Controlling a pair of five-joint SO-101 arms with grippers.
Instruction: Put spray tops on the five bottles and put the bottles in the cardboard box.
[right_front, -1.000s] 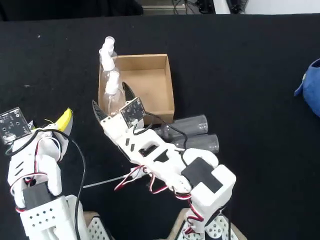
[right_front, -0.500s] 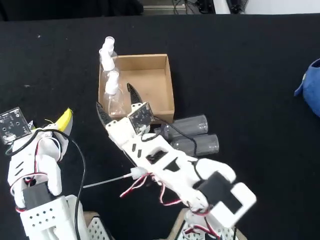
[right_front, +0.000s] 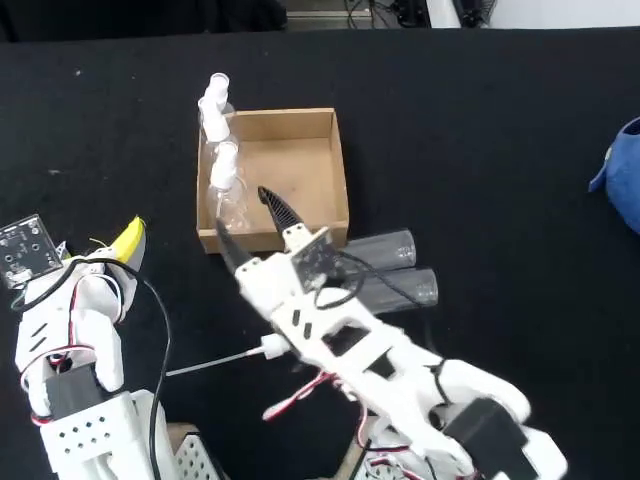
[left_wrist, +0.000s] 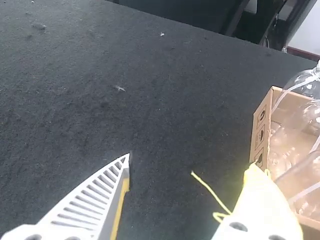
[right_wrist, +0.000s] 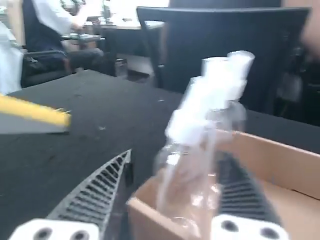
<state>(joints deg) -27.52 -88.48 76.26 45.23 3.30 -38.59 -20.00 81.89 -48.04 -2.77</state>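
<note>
The cardboard box (right_front: 335, 170) sits at mid table. Three clear bottles with white spray tops stand in a row along its left wall. Two more clear bottles (right_front: 372, 252) (right_front: 402, 287) lie side by side on the black table to the right of the box's front corner, partly under the right arm. My right gripper (right_front: 250, 225) stands open at the box's front edge, its fingers straddling the front wall below the nearest standing bottle (right_wrist: 210, 115). My left gripper (left_wrist: 190, 162) hangs open over bare table left of the box (left_wrist: 262, 132).
A thin white tube (right_front: 210, 363) lies on the table between the two arm bases. A blue object (right_front: 622, 180) pokes in at the right edge. Open black table lies beyond and to the right of the box.
My right arm has drawn back toward the front right, and its open fingers have slid away from the nearest standing bottle. The bottle stays upright in the box. The left arm has not moved.
</note>
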